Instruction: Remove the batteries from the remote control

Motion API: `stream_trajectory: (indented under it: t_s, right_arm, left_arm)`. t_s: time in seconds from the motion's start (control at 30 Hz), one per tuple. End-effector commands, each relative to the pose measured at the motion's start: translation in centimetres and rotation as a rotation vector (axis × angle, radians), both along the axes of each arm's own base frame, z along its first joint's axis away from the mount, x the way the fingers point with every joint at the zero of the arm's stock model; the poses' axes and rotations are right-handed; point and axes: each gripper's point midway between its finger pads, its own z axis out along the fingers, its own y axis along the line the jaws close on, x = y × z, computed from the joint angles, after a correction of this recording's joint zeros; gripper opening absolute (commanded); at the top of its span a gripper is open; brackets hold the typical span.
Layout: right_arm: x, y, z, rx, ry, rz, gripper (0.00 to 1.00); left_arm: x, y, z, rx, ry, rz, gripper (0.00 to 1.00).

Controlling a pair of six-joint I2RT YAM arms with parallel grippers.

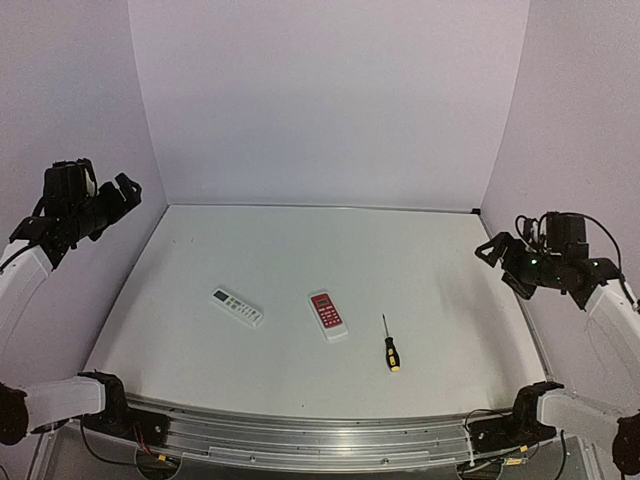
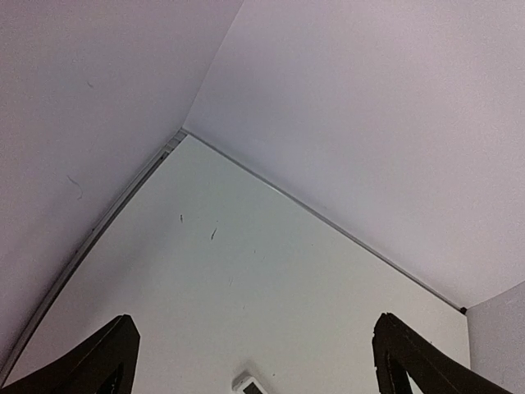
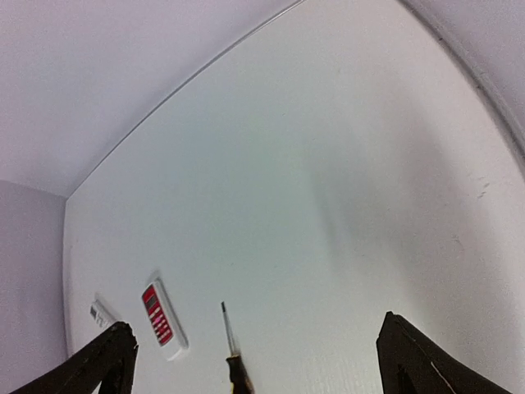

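My worry is a remote skidding across the smooth table when it gets flipped, since both lie buttons up and no batteries show. The white remote, lower centre, slants upper left to lower right; the red remote beside it runs steeper, screwdriver to its right. Left gripper and right gripper hang wide open, empty, far off.

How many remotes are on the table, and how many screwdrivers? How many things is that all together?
remotes: 2, the white remote and the red-faced remote
screwdriver: 1
total: 3
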Motion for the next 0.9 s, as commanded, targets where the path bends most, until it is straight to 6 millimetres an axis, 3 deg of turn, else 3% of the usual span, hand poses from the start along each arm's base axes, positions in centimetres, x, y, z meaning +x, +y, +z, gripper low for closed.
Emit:
stream_trajectory:
  t_s: [0.0, 0.07, 0.2, 0.27, 0.47, 0.63, 0.87]
  right_arm:
    - [-0.6, 8.0, -0.4, 0.171, 0.083, 0.336, 0.98]
    - [-1.3, 11.6, -2.7, 0.037, 0.152, 0.448, 0.98]
    - [0.1, 18.2, -5.1, -0.274, 0.148, 0.566, 0.96]
    - [1.0, 21.2, -7.4, -0.403, 0.173, 0.608, 0.95]
    - [2.6, 29.9, -11.5, -0.582, 0.154, 0.761, 0.97]
    - [3.1, 32.3, -14.6, -0.597, 0.194, 0.806, 0.97]
    - [1.2, 34.4, -18.3, -0.664, 0.226, 0.899, 0.94]
  left_arm:
    - [-0.3, -1.1, -1.8, -0.024, 0.063, -0.056, 1.00]
    - [0.0, -1.3, -2.7, -0.034, 0.079, -0.066, 1.00]
    - [0.3, -2.3, -3.8, -0.059, 0.106, -0.119, 1.00]
    - [0.4, -2.9, -4.4, -0.069, 0.110, -0.148, 1.00]
    - [-0.2, -3.8, -5.8, -0.097, 0.128, -0.197, 1.00]
    - [-0.8, -3.9, -6.6, -0.111, 0.139, -0.201, 1.00]
    - [-1.1, -4.0, -7.7, -0.127, 0.162, -0.202, 1.00]
